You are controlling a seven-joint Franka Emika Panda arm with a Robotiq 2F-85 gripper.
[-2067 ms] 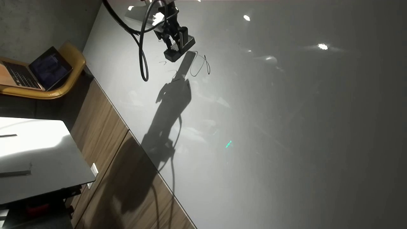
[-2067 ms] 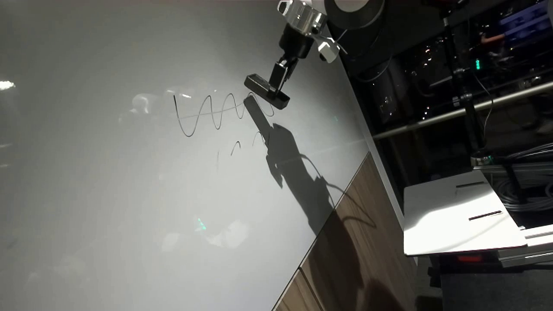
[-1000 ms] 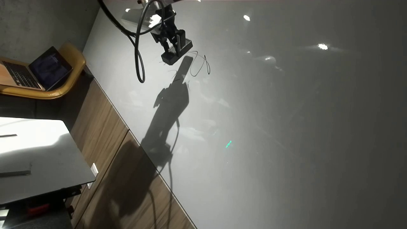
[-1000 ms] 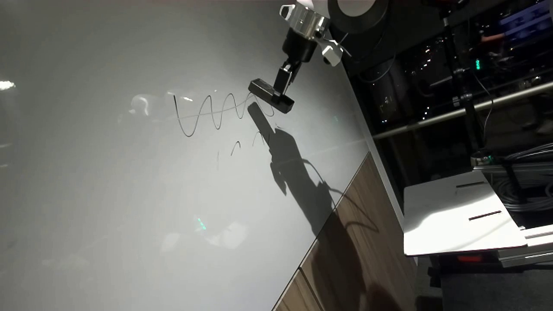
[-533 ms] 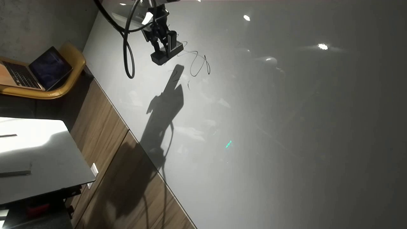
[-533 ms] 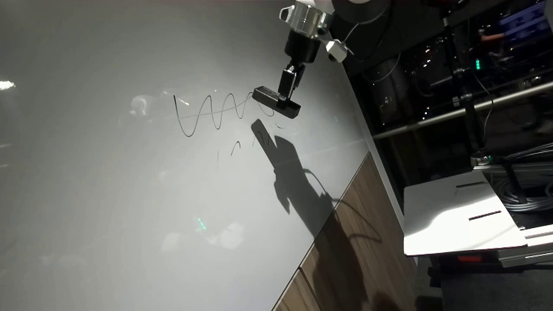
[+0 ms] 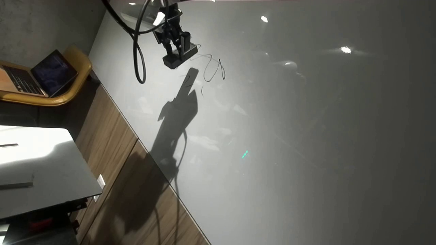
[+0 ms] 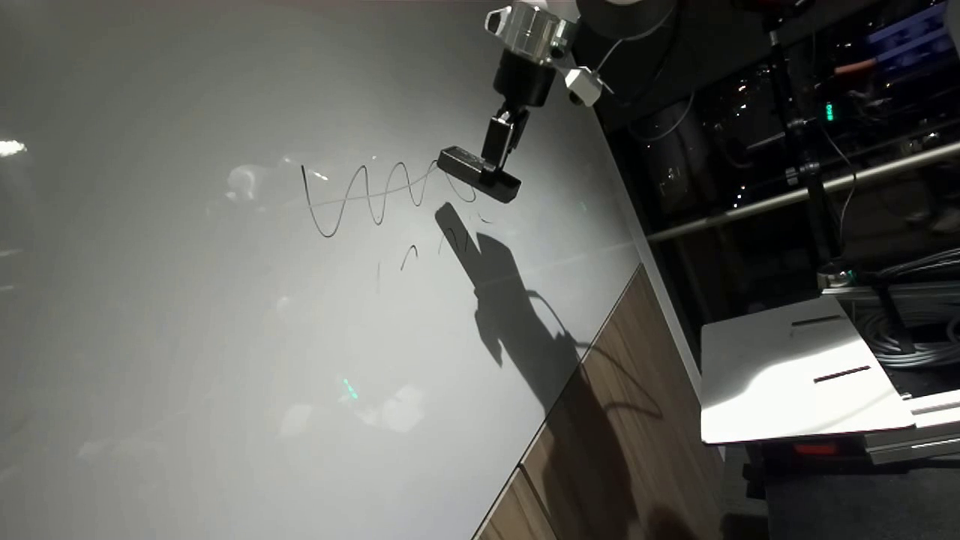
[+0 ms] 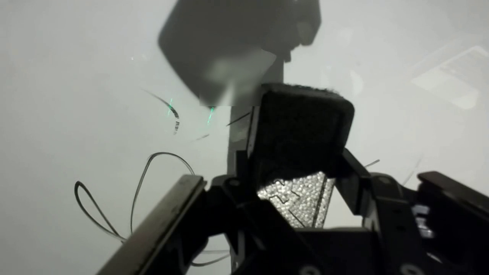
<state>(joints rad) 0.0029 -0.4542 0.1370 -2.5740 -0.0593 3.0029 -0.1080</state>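
A black block, seemingly a board eraser [image 7: 172,62], is clasped crosswise by my gripper [image 7: 177,51] in an exterior view. Its dark end [image 9: 303,130] fills the space between both fingers in the wrist view, with a sparkly grey face below. The eraser stands off the glossy white board [image 8: 225,337], since its shadow falls apart from it. A thin wavy pen line [image 8: 328,236] runs away from the eraser's end, with shorter faint strokes [image 8: 413,247] beneath. Part of that line appears as a loop [image 9: 162,153] left of the fingers; the eraser and gripper hide some of the board.
Wood panels [image 7: 105,126] border the board's edge. A laptop [image 7: 54,73] rests on a yellow chair [image 7: 85,64]. Near the board stands a white tabletop [image 8: 795,375]. A black cable [image 7: 138,64] hangs in a loop beside the wrist.
Still holding the eraser, my gripper has shifted sideways and away from the board; the gap to its shadow has grown. Over the last half second it has barely moved.
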